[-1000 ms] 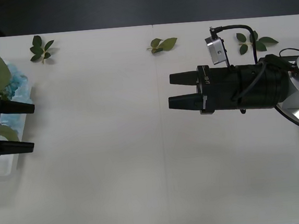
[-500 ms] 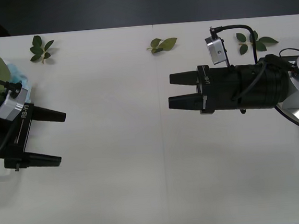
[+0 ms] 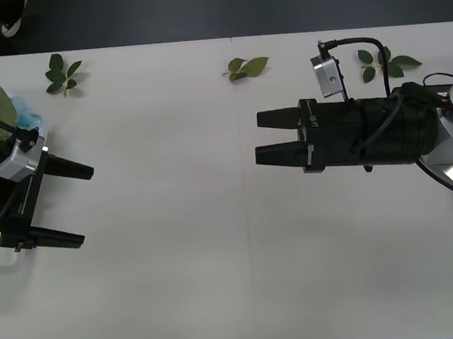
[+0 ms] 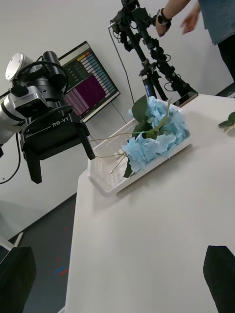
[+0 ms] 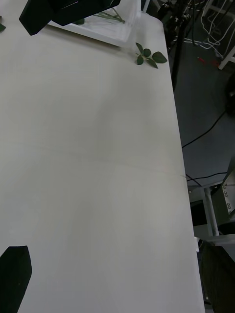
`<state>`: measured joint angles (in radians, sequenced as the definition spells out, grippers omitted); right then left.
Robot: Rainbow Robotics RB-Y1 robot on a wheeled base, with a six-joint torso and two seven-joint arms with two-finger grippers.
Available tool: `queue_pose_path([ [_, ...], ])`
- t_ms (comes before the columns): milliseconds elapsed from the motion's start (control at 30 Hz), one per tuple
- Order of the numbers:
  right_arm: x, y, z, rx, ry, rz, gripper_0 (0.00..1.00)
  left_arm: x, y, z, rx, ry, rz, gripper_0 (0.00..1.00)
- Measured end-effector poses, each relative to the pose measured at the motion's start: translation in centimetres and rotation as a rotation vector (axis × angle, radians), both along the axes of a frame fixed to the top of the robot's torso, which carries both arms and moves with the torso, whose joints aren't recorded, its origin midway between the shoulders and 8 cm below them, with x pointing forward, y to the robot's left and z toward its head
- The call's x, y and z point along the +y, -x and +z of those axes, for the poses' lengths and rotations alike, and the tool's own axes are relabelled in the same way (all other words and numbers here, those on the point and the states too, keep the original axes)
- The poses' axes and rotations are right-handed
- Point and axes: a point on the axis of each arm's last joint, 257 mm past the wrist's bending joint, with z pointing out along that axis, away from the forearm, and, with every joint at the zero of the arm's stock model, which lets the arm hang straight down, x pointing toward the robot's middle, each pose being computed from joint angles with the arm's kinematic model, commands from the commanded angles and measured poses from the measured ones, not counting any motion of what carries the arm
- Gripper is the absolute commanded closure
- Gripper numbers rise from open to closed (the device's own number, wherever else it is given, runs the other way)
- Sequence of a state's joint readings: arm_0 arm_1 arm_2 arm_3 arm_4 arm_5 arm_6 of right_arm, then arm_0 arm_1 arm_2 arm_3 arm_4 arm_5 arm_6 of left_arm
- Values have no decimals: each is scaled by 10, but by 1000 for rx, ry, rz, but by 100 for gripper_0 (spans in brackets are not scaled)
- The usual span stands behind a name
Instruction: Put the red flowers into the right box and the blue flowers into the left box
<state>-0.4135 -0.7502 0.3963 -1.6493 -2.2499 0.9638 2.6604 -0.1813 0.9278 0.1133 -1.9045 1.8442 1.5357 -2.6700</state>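
Retreating slightly from its position half a second ago, the left gripper (image 3: 65,207) now sits nearer the left box (image 4: 111,172), fingers spread wide and gripping nothing. Behind those fingers, the blue flowers (image 4: 152,132) lie heaped in the box, heads toward one end and stems (image 4: 108,156) running along the tray's long axis. The right gripper (image 3: 262,138) is unchanged, parked above the table (image 3: 177,245) well apart from the box, its fingers wide apart and empty. Leaf sprigs (image 3: 248,67) lie beyond it.
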Motion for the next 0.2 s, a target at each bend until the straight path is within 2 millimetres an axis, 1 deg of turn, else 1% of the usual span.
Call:
queue_pose_path([
  [200, 0, 0, 0, 0, 0, 0, 0, 0, 0, 0, 0, 0, 0, 0],
])
